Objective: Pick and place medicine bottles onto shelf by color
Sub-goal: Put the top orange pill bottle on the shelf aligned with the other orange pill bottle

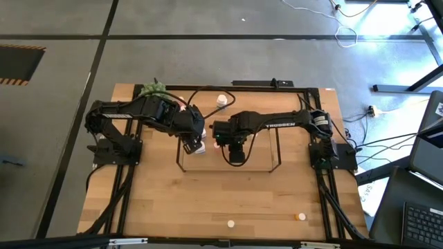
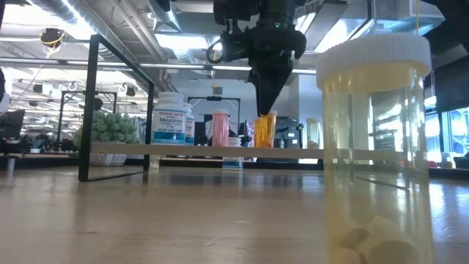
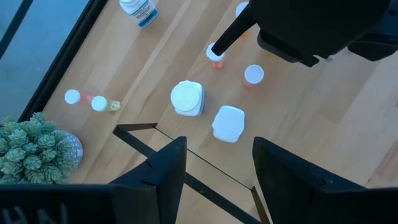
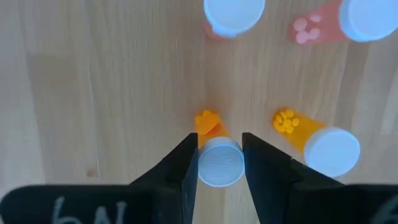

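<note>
The shelf (image 2: pixel 117 150) is a black wire rack with a clear panel, in the middle of the table (image 1: pixel 228 149). On it stand two white bottles (image 3: pixel 187 98), pink bottles (image 2: pixel 220 128) and two orange bottles (image 4: pixel 323 149). My right gripper (image 4: pixel 219 158) points down over the shelf, shut on one orange bottle (image 2: pixel 265 130). My left gripper (image 3: pixel 214 165) is open and empty. It hovers above the shelf's left end, over the white bottles. My right gripper pinches the orange bottle's white cap (image 4: pixel 219 165) between its two fingers, one on each side. The fingers come from above, pointing down. The bottle is upright, with its base at the level of the shelf's panel (image 2: pixel 265 145).
A green plant (image 3: pixel 34 149) stands at the far left corner. Small loose bottles (image 3: pixel 98 103) and a white bottle (image 1: pixel 221 100) lie behind the shelf. A cream bottle (image 2: pixel 374 147) and an orange one (image 1: pixel 300 216) stand near the front edge. Black frame rails run along both sides.
</note>
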{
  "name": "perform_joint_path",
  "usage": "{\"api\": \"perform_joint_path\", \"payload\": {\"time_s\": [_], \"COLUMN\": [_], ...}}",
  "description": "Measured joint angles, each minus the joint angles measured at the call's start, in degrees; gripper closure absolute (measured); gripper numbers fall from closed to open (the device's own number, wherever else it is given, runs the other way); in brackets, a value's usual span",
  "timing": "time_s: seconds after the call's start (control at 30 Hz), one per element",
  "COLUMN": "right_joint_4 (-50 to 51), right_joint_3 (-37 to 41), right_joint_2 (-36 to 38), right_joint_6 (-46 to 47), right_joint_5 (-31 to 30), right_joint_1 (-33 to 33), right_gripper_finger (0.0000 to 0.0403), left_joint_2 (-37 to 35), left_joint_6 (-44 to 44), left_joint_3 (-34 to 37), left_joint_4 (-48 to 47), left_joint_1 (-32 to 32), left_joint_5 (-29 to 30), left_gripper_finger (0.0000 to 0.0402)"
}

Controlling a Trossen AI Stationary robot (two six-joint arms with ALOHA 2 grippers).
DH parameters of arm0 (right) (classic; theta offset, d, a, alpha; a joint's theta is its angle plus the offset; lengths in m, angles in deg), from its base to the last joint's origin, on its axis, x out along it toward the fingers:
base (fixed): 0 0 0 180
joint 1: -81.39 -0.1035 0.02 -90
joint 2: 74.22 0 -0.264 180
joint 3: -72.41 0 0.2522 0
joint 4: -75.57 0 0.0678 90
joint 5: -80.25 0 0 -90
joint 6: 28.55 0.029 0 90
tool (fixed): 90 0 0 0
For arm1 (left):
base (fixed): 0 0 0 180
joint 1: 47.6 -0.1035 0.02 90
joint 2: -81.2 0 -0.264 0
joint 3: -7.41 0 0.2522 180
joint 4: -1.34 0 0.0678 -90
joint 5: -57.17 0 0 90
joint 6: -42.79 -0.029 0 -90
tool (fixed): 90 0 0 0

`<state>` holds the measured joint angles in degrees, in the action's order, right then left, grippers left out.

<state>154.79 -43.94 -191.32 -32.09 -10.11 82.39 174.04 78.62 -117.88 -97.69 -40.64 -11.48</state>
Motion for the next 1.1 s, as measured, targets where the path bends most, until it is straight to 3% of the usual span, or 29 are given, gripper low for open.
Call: {"api": "perform_joint_path", "payload": {"time_s": [0.5,0.87,1.1], "right_joint_4": [-0.6,-1.5,-1.4], "right_joint_3": [0.0,0.0,0.0], "right_joint_2": [0.0,0.0,0.0], "right_joint_6": [0.2,0.0,0.1], "right_joint_5": [-0.2,-0.2,-0.2], "right_joint_1": [0.0,0.0,0.0], "right_gripper_finger": [0.0285,0.0236,0.0231], "left_joint_2": [0.0,0.0,0.0], "left_joint_6": [0.0,0.0,0.0], "left_joint_3": [0.0,0.0,0.0], "left_joint_4": [0.0,0.0,0.0], "left_joint_1": [0.0,0.0,0.0], "left_joint_5": [0.0,0.0,0.0], "left_gripper_finger": [0.0223,0.0223,0.0223]}}
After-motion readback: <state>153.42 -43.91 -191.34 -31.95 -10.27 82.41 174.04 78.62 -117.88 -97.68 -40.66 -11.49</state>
